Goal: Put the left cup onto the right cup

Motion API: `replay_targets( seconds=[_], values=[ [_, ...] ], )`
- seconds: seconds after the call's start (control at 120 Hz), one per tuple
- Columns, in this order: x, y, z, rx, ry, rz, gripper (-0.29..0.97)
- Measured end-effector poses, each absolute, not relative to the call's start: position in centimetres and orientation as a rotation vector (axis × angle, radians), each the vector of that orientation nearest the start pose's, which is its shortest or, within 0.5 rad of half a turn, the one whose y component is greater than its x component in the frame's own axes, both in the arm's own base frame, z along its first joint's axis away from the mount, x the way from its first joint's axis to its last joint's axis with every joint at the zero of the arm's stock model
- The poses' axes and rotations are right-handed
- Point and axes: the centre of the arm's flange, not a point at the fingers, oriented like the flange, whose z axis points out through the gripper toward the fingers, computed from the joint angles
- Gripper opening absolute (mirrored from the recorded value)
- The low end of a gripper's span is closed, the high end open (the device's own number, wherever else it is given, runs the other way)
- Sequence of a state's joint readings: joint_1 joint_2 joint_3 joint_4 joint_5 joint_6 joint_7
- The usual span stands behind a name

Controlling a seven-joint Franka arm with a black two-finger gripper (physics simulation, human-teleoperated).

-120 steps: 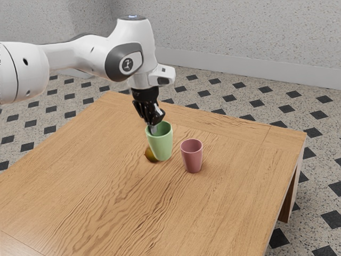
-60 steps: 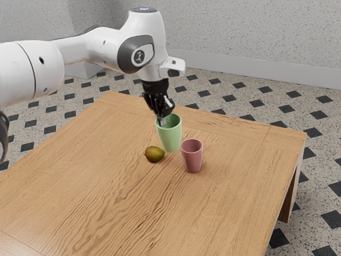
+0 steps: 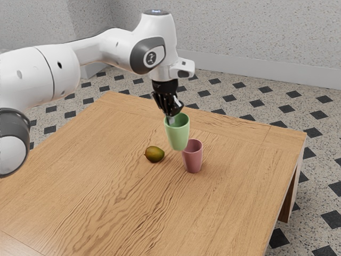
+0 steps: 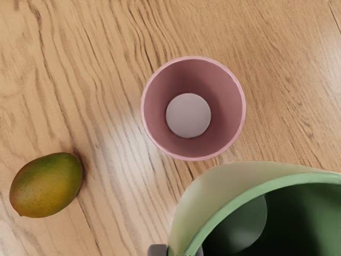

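Observation:
My gripper (image 3: pixel 173 113) is shut on the rim of the green cup (image 3: pixel 177 132), which hangs in the air above the table, just to the exterior view's left of the pink cup (image 3: pixel 192 155). The pink cup stands upright on the wooden table (image 3: pixel 106 202). In the wrist view the pink cup (image 4: pixel 193 108) is seen from above, its mouth open and its inside bare, and the held green cup (image 4: pixel 256 213) looms large beside it. The green cup's base overlaps the pink cup's rim in the exterior view.
A mango (image 3: pixel 154 154) lies on the table to the exterior view's left of the pink cup, also seen near it as a mango (image 4: pixel 46 184) in the wrist view. The table's far and right edges drop to a tiled floor (image 3: pixel 319 117).
My gripper has lifted the green cup and carried it toward the exterior view's right, from beside the mango to nearly over the pink cup. The mango is now uncovered.

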State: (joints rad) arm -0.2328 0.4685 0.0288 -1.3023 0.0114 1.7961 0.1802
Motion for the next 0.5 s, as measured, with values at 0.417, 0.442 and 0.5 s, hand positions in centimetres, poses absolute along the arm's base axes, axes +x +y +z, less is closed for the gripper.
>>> replay_targets(
  seconds=[0.417,0.442,0.5],
  values=[
    [70.9,-15.2,47.7,-3.05,0.621,-0.117,-0.11],
    [71.0,-15.2,47.7,-3.049,0.621,-0.121,-0.11],
    [71.3,-15.3,47.6,-3.047,0.622,-0.127,-0.11]
  ],
)
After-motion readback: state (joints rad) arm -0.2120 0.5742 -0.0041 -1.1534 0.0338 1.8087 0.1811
